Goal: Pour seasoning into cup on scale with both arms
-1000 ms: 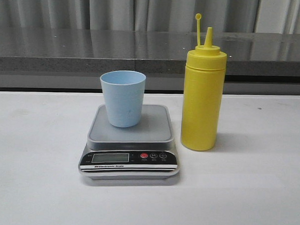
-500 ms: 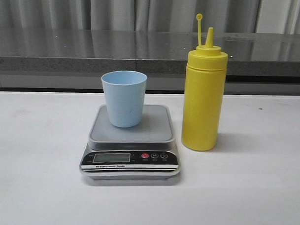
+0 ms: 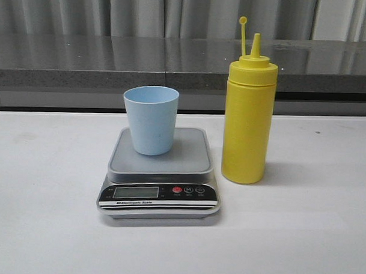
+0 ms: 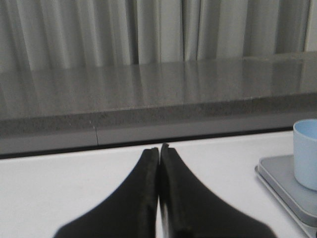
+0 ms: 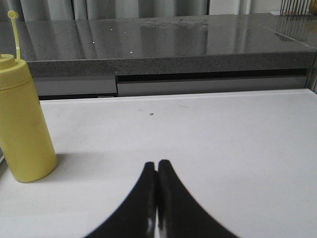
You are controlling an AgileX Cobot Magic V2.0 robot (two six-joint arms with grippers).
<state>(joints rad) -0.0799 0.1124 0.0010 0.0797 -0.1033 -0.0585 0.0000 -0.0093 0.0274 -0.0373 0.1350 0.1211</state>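
Pale blue cup (image 3: 150, 119) upright on scale (image 3: 160, 176) | seasoning (image 3: 248, 115) just beside (uncapped) | left gripper (image 4: 159, 151) closed, empty | right gripper (image 5: 157, 166) closed, empty

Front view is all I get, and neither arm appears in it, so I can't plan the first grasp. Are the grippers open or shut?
Observer: Both shut. In the left wrist view the left gripper has its fingers pressed together, holding nothing.
Operator: And the right one?
Observer: The right gripper is shut too, over bare table, with the yellow squeeze bottle standing apart from it.
Operator: Does the left camera see the cup?
Observer: Partly. The pale blue cup shows at the frame edge, on the scale.
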